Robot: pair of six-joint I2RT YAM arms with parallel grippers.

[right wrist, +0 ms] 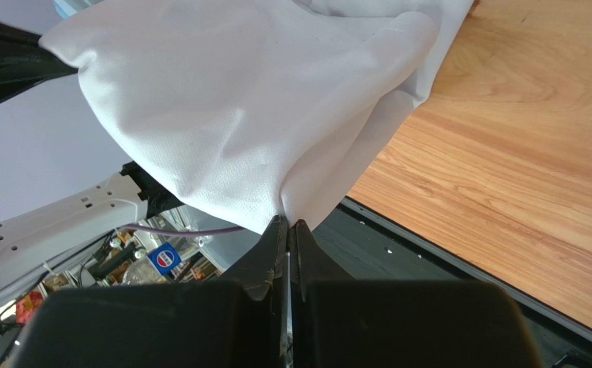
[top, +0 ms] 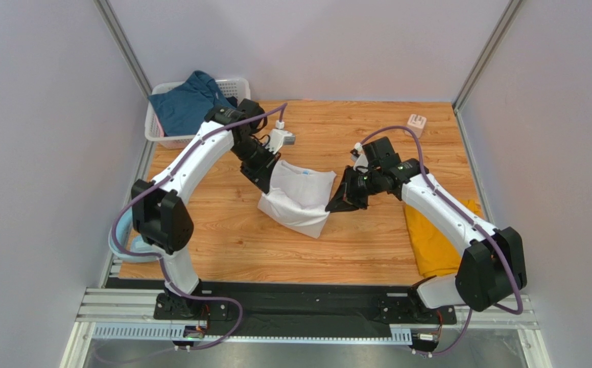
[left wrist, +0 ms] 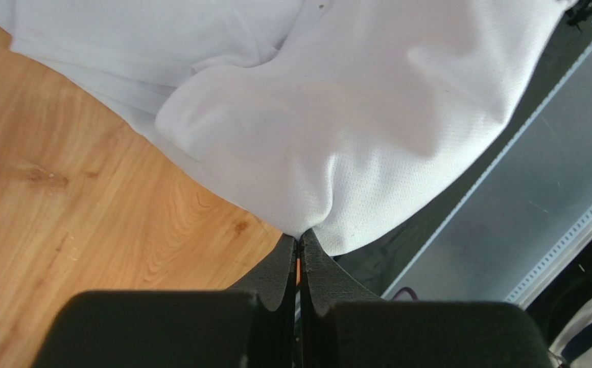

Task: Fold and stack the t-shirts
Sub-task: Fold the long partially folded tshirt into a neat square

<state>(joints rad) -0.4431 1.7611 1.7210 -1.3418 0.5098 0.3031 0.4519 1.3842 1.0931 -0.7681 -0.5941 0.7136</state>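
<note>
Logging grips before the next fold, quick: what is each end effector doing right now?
Left end effector: closed, pinching an edge of the white t-shirt.
Right end effector: closed, pinching the same white t-shirt.

The wooden counter [top: 230, 245] carries a white basket [top: 155, 130] at its far left corner and a small white block [top: 417, 121] at the far right. A yellow shirt [top: 428, 241] lies by the right edge. The lower fold of a white shirt [top: 303, 201] rests mid-counter.

The right gripper [right wrist: 288, 230] pinches an edge of the white t-shirt [right wrist: 222, 115], which drapes upward over the wooden table [right wrist: 521, 176], folds hanging loose.
</note>
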